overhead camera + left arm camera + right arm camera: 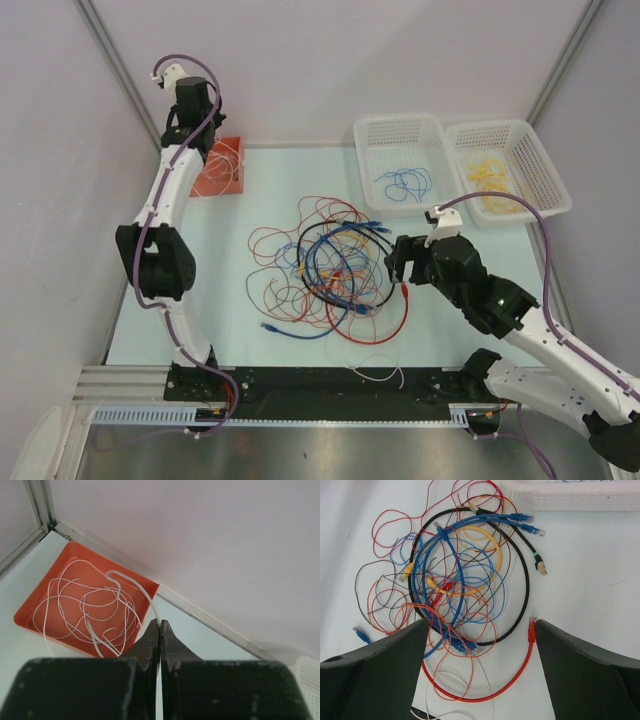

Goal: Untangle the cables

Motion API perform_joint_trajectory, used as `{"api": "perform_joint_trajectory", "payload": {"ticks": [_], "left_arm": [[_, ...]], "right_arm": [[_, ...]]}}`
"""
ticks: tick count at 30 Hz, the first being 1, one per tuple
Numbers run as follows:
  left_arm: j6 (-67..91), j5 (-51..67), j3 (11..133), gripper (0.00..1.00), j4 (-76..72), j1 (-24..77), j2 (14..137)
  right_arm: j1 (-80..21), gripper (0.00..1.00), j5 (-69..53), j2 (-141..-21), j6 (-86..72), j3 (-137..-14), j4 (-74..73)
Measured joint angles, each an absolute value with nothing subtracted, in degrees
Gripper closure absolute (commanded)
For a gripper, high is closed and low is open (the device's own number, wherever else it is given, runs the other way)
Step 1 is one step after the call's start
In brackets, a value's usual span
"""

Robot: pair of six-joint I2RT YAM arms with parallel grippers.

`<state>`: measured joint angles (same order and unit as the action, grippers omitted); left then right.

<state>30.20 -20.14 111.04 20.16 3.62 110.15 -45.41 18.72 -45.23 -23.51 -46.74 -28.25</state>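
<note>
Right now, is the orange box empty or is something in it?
Not empty. The orange box holds loosely looped white cable, seen from the left wrist.

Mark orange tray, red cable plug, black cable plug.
orange tray (pixel 75 550): left wrist view, bare far corner.
red cable plug (pixel 531 631): right wrist view, plug body.
black cable plug (pixel 540 568): right wrist view, plug tip.

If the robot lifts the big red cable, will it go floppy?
Probably floppy: the red cable lies in a loose curve. It's only a cord, so likely light. Its other end enters the pile, so it may drag others.
</note>
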Motion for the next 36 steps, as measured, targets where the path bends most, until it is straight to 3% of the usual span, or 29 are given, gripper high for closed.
{"api": "perform_joint_trajectory", "payload": {"ticks": [22, 26, 28, 29, 36], "left_arm": [[33.0, -18.0, 120.5, 0.99, 12.1, -1.1, 129.7], [33.4, -17.6, 120.6, 0.4, 12.2, -1.3, 131.7], [33.9, -17.5, 120.6, 0.22, 12.8, -1.4, 131.9], [33.9, -17.3, 120.3, 0.03, 12.6, -1.4, 131.7], [35.7, -17.1, 109.1, 0.0, 11.4, -1.4, 123.8]], "right_arm": [[-42.1, 0.07, 15.1, -55.4, -24.0, -46.7, -23.8], [-41.6, 0.07, 14.5, -56.4, -23.9, -46.7, -23.5], [-41.4, 0.08, 14.1, -56.6, -23.9, -46.7, -23.4], [-41.4, 0.08, 14.0, -56.6, -24.0, -46.7, -23.4], [-41.2, 0.08, 12.6, -55.5, -25.1, -46.7, -23.2]]}}
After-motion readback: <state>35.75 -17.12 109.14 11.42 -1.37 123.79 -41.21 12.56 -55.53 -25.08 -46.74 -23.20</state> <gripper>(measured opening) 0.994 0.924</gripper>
